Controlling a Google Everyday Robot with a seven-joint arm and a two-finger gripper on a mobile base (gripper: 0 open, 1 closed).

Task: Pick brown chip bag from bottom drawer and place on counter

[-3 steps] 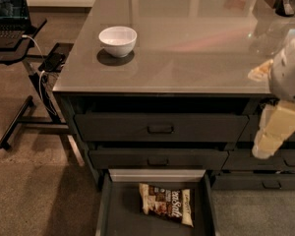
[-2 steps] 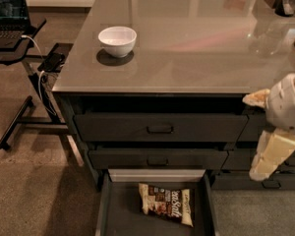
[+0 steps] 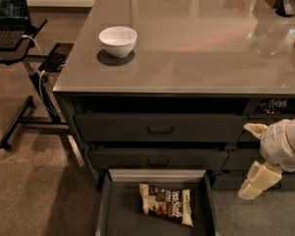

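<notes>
The brown chip bag [image 3: 166, 203], cream with a dark brown panel and white lettering, lies flat in the open bottom drawer [image 3: 110, 215] at the bottom centre. The counter [image 3: 196, 38] is the glossy grey top above the drawers. My gripper [image 3: 258, 182], cream coloured, hangs at the right edge below the white arm, to the right of the drawer and above floor level. It is apart from the bag and holds nothing that I can see.
A white bowl [image 3: 117, 41] stands on the counter's left part. Two handled drawers [image 3: 160, 129] are closed above the open one. A dark packet lettered "Tos" [image 3: 278, 103] sits in the right shelf. A black laptop stand [image 3: 14, 43] with cables is at the left.
My arm and gripper have moved down along the right side, from counter height to the level of the lower drawers. The bag and drawer have not moved.
</notes>
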